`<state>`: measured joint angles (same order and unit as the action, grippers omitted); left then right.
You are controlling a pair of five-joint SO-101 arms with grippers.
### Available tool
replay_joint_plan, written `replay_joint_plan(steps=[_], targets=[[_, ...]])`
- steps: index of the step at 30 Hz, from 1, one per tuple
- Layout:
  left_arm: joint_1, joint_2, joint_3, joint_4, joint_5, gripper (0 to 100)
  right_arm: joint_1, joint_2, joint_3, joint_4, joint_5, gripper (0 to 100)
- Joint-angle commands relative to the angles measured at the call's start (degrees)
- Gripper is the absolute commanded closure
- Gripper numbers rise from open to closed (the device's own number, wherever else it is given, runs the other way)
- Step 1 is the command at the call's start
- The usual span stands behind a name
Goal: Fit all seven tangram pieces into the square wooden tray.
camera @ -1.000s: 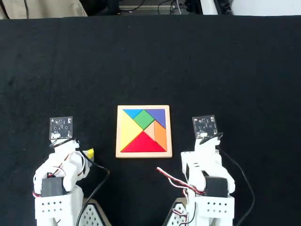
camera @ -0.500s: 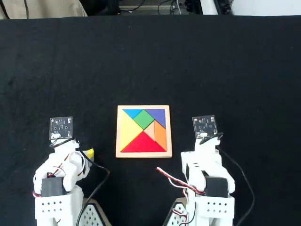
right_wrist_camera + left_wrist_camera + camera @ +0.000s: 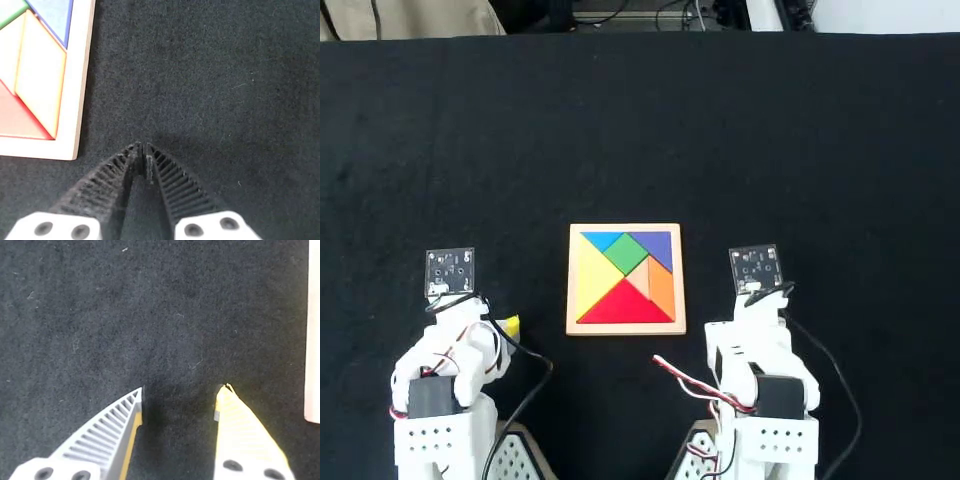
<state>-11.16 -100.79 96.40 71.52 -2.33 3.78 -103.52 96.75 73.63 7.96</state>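
Observation:
The square wooden tray lies in the middle of the black table, holding coloured tangram pieces: red, yellow, green, blue, purple and orange. They fill the tray edge to edge. My left gripper rests open over bare cloth beside the tray's left side, nothing between its fingers. My right gripper is shut and empty, just off the tray's corner on its right side. Both arms sit folded back at the near edge, left arm and right arm.
Black cloth covers the whole table, with wide free room behind and to both sides of the tray. Cables trail between the arm bases at the near edge.

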Motion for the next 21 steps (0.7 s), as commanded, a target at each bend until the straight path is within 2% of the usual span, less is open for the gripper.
replay_joint_plan(steps=[1, 21], targets=[[0.40, -0.62, 1.01, -0.18, -0.18, 76, -0.26, -3.30, -0.13, 0.26, -0.53, 98.7], [0.66, -0.62, 1.01, -0.18, -0.18, 76, -0.44, -3.30, -0.13, 0.26, -0.44, 98.7]])
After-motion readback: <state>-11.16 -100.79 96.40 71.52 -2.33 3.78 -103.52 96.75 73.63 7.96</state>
